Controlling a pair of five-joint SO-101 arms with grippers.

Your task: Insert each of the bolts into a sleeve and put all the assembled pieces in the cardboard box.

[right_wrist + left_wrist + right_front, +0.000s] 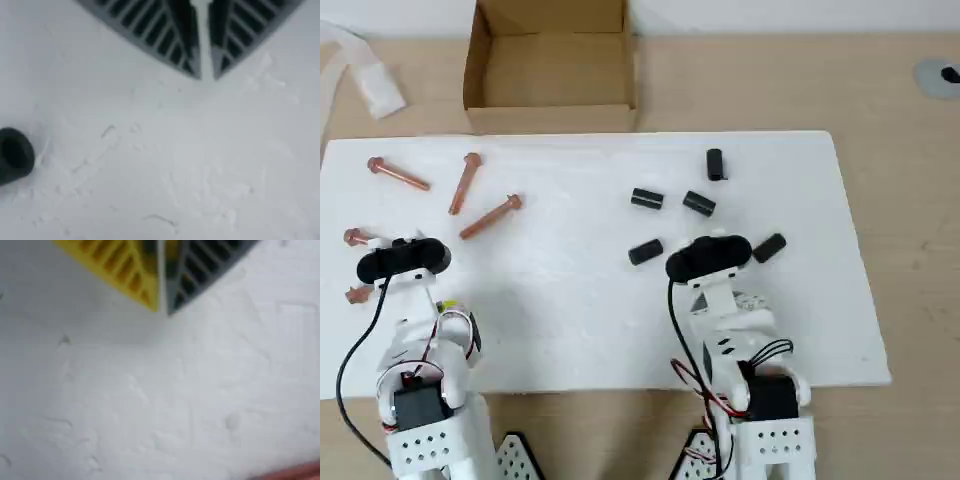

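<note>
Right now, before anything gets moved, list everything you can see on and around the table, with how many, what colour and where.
bolts: five, copper, left part of the board; two partly hidden by the left arm
sleeves: five, black, right part of the board, all without bolts
cardboard box: one, brown, open, beyond the board's far edge
board: one, white, flat on the table
table: one, light wood
scrap: one, white, left of the box
disc: one, grey, table's far right
left arm, right arm: white and black, board's near edge
left pincer: yellow and grey, shut
right pincer: grey, shut
</note>
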